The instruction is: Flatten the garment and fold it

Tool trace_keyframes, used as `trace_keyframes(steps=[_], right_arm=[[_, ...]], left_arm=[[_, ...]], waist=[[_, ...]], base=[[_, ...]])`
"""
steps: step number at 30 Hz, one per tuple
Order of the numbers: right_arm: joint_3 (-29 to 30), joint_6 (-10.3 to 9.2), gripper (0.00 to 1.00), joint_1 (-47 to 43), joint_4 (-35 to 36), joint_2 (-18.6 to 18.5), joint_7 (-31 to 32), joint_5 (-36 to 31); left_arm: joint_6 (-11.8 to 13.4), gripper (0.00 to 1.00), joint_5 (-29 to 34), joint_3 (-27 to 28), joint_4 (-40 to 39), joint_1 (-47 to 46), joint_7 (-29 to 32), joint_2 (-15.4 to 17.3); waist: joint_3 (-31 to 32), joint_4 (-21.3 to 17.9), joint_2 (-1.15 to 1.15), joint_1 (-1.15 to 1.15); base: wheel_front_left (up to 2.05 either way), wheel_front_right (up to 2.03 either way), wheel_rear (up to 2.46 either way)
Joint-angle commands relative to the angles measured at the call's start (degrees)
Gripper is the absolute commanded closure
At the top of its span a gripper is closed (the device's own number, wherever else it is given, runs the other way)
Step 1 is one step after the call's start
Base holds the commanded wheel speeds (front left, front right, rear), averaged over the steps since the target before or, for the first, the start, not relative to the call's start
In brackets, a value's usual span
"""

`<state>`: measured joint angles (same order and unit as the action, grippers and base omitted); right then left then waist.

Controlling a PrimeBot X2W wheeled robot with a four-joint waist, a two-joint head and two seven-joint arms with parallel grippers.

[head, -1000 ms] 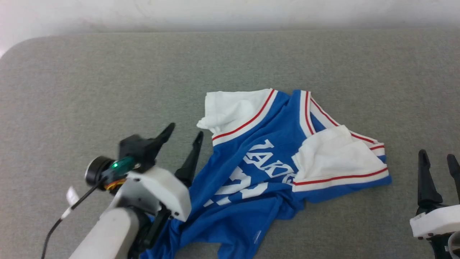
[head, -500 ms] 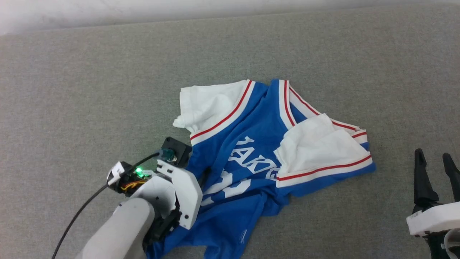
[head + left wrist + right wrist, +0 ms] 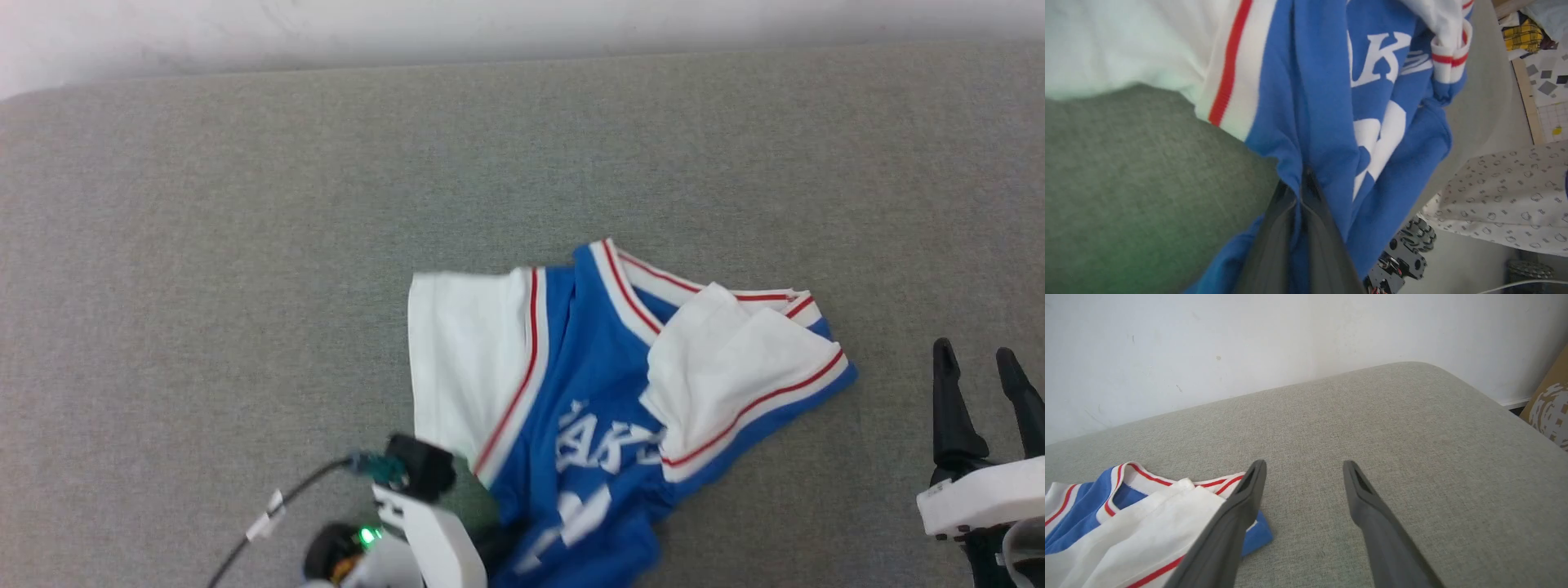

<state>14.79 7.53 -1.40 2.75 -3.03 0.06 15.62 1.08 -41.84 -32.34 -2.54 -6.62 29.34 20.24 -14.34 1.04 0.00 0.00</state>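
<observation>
Barely begun: nothing flat, nothing folded. Garment (image 3: 596, 384) crumpled on the grey bench (image 3: 245, 245), right of centre and toward the near edge, with the right-hand white sleeve flopped over the chest print and the blue body bunched. Pinching blue cloth at the near side between the left fingers (image 3: 1310, 228), pressed together on it. Holding the right fingers (image 3: 951, 408) spread, off to the right, clear of the cloth. Left to do, probably: spreading sleeves and hem, then every fold.
</observation>
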Motion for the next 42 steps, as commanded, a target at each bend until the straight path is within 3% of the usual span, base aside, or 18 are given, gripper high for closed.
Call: trace_keyframes(steps=[1,6,7,8,9,13,18,23,27,33,42], right_arm=[[0.03,-0.04,0.0,-0.21,0.22,0.15,0.23,-0.19],[-0.4,-0.04,0.0,-0.26,0.45,0.15,0.83,-0.31],[-0.52,-0.04,0.0,-0.23,0.43,0.15,0.93,-0.31],[-0.66,-0.04,0.0,-0.2,0.39,0.15,1.02,-0.32],[-0.78,-0.04,0.0,-0.17,0.33,0.15,1.09,-0.34],[-1.01,-0.04,0.0,-0.31,0.21,0.15,1.32,-0.46],[-0.75,-0.04,0.0,-0.56,0.2,0.15,1.33,-0.26],[-1.06,-0.04,0.0,-0.17,-0.11,0.15,0.84,0.46],[-1.65,-0.04,0.0,0.66,-0.5,0.15,0.48,0.74],[-1.12,-0.04,0.0,1.22,-1.29,0.15,-0.01,0.73],[-1.07,-0.04,0.0,1.34,-1.77,0.15,-0.16,0.72]], left_arm=[[-0.08,1.0,-1.01,-0.67,-1.48,2.09,0.33,-0.18],[0.36,1.0,-2.22,-1.67,-3.57,4.96,-2.41,-3.37],[0.59,0.89,-1.7,-1.61,-3.06,4.7,-3.74,-4.22],[0.96,0.65,-0.79,-1.44,-2.35,4.18,-5.31,-4.99],[1.16,0.0,0.28,-1.4,-1.61,3.51,-6.82,-5.59],[1.43,0.0,2.48,-0.12,-1.27,0.7,-10.9,-6.55],[2.09,0.0,3.11,3.78,-6.72,-2.11,-11.49,-3.57],[6.1,0.0,9.0,8.59,-6.91,-6.32,-14.19,0.1],[6.9,0.0,12.48,8.35,-2.61,-9.35,-13.93,1.7],[4.09,0.0,10.08,5.36,-0.4,-9.62,-10.91,0.43],[7.67,0.0,14.21,6.48,2.51,-10.93,-13.73,1.45]], waist=[[0.09,0.38,0.0,0.0],[-0.11,0.87,0.0,0.0],[-0.08,0.92,0.0,0.0],[-0.02,0.94,0.0,0.0],[0.06,0.92,0.0,0.0],[0.7,0.77,0.0,0.0],[0.95,0.37,0.0,0.0],[-0.17,-0.28,0.0,0.0],[-1.29,-1.06,0.0,0.0],[-1.79,-1.98,0.0,0.0],[-1.58,-1.25,0.0,0.0]], base=[[0.0,0.0,0.0],[0.0,0.0,0.0],[0.0,0.0,0.0],[0.0,0.0,0.0],[0.0,0.0,0.0],[0.0,0.0,0.0],[0.0,0.0,0.0],[0.0,0.0,0.0],[0.0,0.0,0.0],[0.0,0.0,0.0],[0.0,0.0,0.0]])
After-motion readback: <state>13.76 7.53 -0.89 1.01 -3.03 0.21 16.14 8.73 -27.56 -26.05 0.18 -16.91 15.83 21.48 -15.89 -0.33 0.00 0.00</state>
